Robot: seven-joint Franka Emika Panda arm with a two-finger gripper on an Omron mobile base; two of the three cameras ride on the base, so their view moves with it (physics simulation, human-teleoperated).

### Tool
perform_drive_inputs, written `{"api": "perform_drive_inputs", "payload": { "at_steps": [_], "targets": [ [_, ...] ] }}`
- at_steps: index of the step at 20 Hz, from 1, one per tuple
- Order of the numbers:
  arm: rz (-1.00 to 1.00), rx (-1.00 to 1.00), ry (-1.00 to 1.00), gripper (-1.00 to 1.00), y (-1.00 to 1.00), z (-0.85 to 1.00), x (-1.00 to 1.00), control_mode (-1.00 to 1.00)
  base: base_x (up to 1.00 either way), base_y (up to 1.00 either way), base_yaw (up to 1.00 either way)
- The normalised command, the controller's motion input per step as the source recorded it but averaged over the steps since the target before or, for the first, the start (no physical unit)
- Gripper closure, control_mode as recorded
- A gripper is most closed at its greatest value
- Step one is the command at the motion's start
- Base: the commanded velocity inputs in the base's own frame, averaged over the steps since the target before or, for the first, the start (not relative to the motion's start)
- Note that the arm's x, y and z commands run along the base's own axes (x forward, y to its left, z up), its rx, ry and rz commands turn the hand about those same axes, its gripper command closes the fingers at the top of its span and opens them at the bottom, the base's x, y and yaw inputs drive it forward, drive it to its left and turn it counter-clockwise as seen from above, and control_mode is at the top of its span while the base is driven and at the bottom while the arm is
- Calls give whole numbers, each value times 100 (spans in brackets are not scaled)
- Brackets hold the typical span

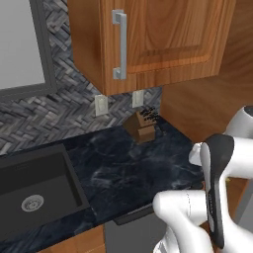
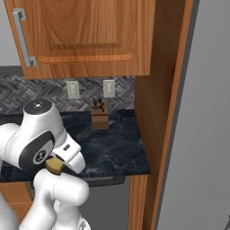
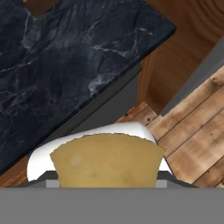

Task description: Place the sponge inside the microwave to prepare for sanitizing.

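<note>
1. My hand (image 3: 107,181) is clenched on the sponge (image 3: 107,162): a tan-yellow block across the lower middle of the hand view, pinched between my fingertips.
2. Right base view shows the same sponge (image 2: 55,166) as a small tan piece tucked under my wrist, lower left of the frame, above the front edge of the desk (image 2: 112,148).
3. Sponge is off the desk, in the air. Pickup looks done.
4. Ahead: dark marbled desk, a knife block (image 1: 143,126) at the back by the wall outlets, a wood cabinet (image 1: 163,34) top of frame, a black sink (image 1: 34,192) lower left of the left base view.
5. Hand view looks down over the desk corner to a plank floor (image 3: 197,140) at right.
6. No microwave in front of me here, so I can't tell if its door is open.
7. Left to do, as I judge it: get to the microwave, reach inside, set the sponge on the plate, let go. Roughly early-to-mid task.
</note>
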Motion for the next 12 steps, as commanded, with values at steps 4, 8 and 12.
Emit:
{"api": "perform_drive_inputs", "payload": {
  "at_steps": [4,8,12],
  "targets": [
    [0,0,0,100,0,0,0,-100,0,0,0],
    [0,0,0,100,0,0,0,100,0,0,0],
    [0,0,0,100,0,0,0,100,-36,-18,-3]
  ]
}}
